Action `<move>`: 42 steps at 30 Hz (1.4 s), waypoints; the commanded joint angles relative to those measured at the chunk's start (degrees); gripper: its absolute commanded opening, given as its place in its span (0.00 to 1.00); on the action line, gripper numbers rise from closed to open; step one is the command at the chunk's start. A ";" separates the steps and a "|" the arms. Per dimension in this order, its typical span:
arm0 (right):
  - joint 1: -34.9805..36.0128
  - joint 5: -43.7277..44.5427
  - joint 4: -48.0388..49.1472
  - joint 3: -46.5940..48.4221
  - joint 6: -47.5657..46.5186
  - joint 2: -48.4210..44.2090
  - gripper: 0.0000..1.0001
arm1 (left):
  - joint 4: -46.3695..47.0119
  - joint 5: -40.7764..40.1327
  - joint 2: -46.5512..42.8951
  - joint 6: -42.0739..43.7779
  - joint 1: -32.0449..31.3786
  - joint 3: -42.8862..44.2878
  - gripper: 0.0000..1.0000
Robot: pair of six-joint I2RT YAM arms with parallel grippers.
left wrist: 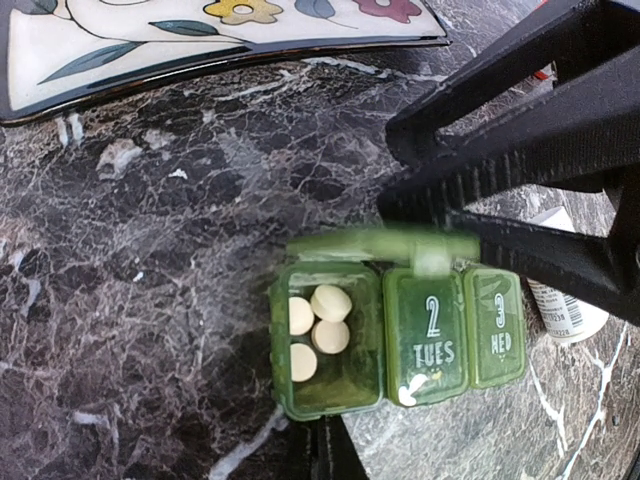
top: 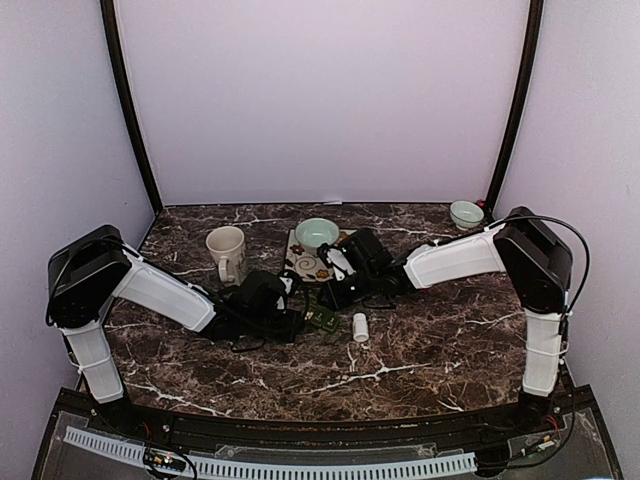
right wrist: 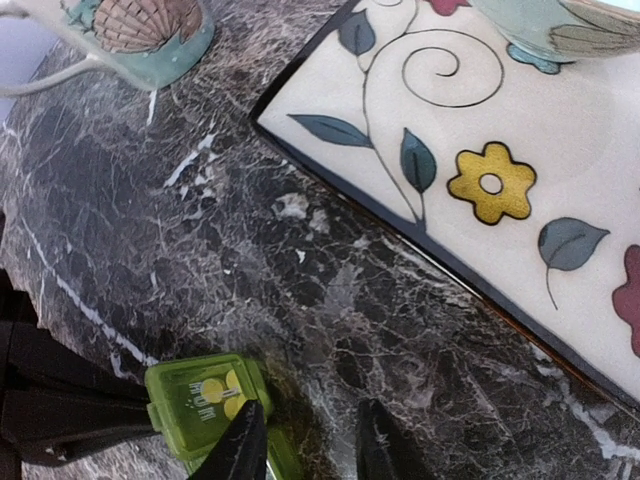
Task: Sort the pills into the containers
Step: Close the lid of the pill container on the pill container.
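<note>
On the marble table, the lime green pill box lies directly ahead of your left gripper. That gripper's fingers are pressed together at the box's near edge; whether they nip that edge cannot be told. The compartment ahead and to the left of that gripper is open, its lid flipped up, with four pale pills inside. The TUES and WED lids are down. Your right gripper hangs over the same spot, fingers spread with nothing between them. The box is just beside the finger on the left of its wrist view, and the flower-painted plate lies beyond.

Judge the box as light, thin, smooth plastic. It looks stiff enough to pinch, but it will likely skid on the polished stone, or tip and spill, if a lid is levered without bracing. Take it by the long side walls or an end, and lift lids at their small tabs. The pills look tiny, hard and apt to roll.
</note>
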 commanded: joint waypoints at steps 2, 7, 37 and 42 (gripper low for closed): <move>0.68 -2.29 -0.14 1.11 -0.52 -1.65 0.39 | -1.06 -1.07 0.67 0.41 0.44 -0.06 0.00; 0.73 -3.57 -0.39 1.22 -0.72 -1.51 0.46 | -1.13 -1.16 0.72 0.25 0.53 -0.04 0.00; 1.16 -9.94 -7.05 6.94 -5.63 5.12 0.57 | -1.07 -1.84 0.45 0.00 0.94 -0.92 0.00; 1.19 -10.02 -7.74 7.10 -6.05 5.59 0.57 | -0.89 -1.72 0.62 -0.11 1.05 -0.96 0.00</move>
